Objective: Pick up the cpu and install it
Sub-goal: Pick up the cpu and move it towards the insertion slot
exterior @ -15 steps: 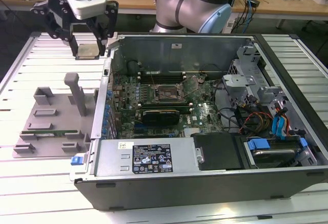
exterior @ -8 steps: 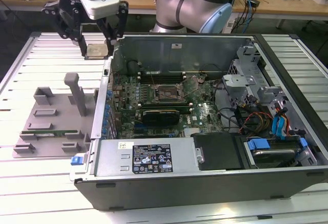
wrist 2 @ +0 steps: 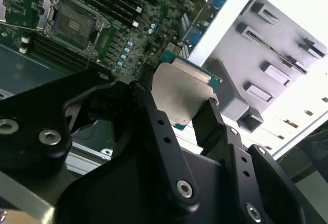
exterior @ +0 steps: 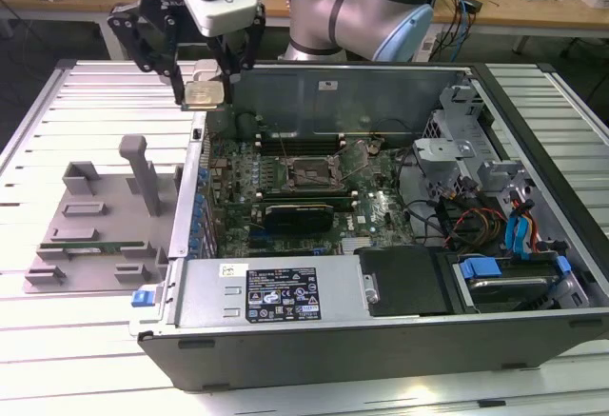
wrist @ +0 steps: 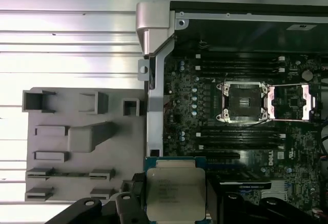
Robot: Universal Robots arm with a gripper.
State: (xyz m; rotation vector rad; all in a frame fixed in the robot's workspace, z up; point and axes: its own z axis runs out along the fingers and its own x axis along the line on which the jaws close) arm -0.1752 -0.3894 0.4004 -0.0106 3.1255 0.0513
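The cpu (exterior: 204,95), a flat square chip with a silver top plate and a thin green rim, hangs in the air with my gripper (exterior: 204,92) shut on its two opposite edges. In the exterior view it is above the far corner of the open computer case (exterior: 381,340) on the exterior view's left, well above the motherboard. In both wrist views the cpu (wrist 2: 182,93) (wrist: 175,190) sits between the black fingers (wrist 2: 146,98). The black-framed socket (exterior: 306,173) (wrist: 243,102) (wrist 2: 72,25) lies bare on the board, its metal retention plate (wrist: 289,103) swung open beside it.
A grey parts fixture (exterior: 95,235) (wrist: 77,137) with an upright post stands on the slatted table on the exterior view's left of the case. Inside the case are memory slots (wrist: 241,65), cables, a drive cage (exterior: 457,159) and a blue-handled drive bay (exterior: 504,278).
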